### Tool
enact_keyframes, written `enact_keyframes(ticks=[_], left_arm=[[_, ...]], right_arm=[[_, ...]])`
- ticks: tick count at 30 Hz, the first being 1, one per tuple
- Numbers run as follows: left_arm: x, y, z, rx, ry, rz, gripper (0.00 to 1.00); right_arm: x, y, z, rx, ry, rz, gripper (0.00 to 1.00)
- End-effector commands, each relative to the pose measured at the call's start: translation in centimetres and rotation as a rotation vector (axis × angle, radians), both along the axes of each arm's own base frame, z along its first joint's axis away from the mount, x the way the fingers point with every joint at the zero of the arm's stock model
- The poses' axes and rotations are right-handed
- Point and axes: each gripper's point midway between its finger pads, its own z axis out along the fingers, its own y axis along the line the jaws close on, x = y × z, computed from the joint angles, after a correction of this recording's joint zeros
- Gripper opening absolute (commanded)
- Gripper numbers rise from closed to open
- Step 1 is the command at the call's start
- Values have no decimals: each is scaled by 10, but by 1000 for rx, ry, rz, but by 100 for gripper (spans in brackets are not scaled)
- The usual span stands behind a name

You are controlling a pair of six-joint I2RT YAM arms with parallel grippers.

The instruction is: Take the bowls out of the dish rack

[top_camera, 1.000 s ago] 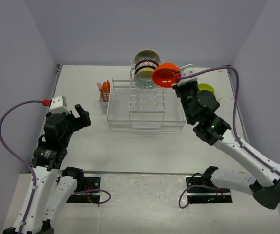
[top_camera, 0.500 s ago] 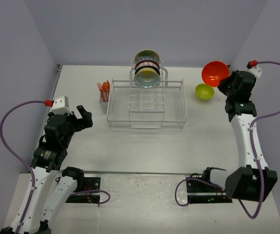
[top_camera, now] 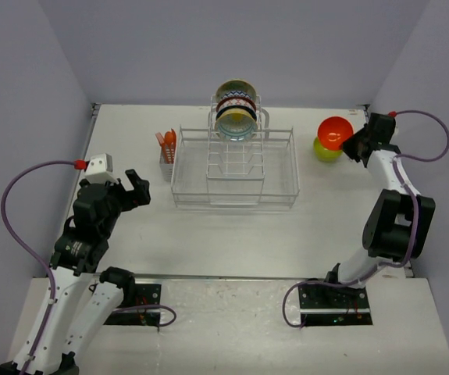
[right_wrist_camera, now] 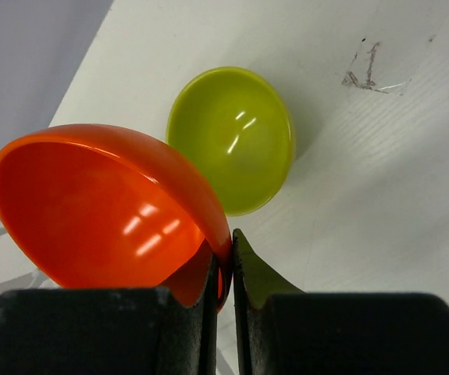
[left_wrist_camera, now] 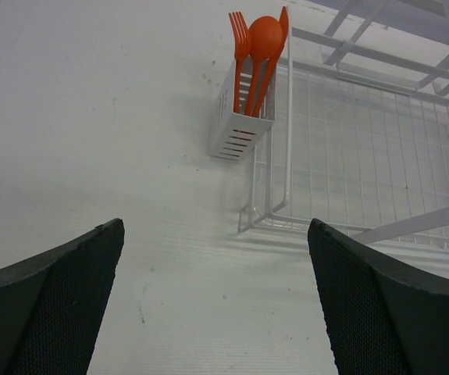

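Note:
My right gripper (top_camera: 354, 144) (right_wrist_camera: 226, 262) is shut on the rim of the orange bowl (top_camera: 335, 132) (right_wrist_camera: 107, 207), holding it just above the lime-green bowl (top_camera: 326, 151) (right_wrist_camera: 232, 137), which rests on the table at the far right. Three bowls (top_camera: 236, 109) stand on edge in the tall back slots of the white wire dish rack (top_camera: 234, 172). To the left of the rack, my left gripper (top_camera: 128, 187) (left_wrist_camera: 216, 289) hovers open over bare table with nothing between its fingers.
A white cutlery holder with orange utensils (top_camera: 166, 146) (left_wrist_camera: 254, 78) hangs on the rack's left side. Grey walls close the table at the back and both sides. The right wall is close behind my right arm.
My right arm carried the orange bowl from the rack's top right, out to the far right, then lowered it onto the spot above the lime-green bowl. The left arm barely moved.

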Motion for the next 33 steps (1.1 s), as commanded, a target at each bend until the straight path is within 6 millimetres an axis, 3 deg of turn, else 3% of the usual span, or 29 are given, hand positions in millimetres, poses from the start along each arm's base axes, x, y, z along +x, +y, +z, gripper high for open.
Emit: enact_keyframes(ticks=[1,5,15,20,26,29,33], left_arm=[[5,-1,3,10,-23,-1,100],[5,-1,3,10,-21,4,100],[5,1,1,13,-13,15,100],[6,1,0,15,-7,17,100],[5,1,2,14,-12,20,100],[6,1,1,14,-7,19,100],[6,1,0,15,-4,17,100]], right_arm=[[25,-5,21,29,-61,-8,0],[38,-12,6,23,-3,-23,1],[44,-16,-42,44,117,-3,8],[46,-16,-54,44,151,8,10],[45,-20,-66,40,176,9,21],[45,-21,-63,38,171,10,38],[46,-21,-53,28,152,14,49]])
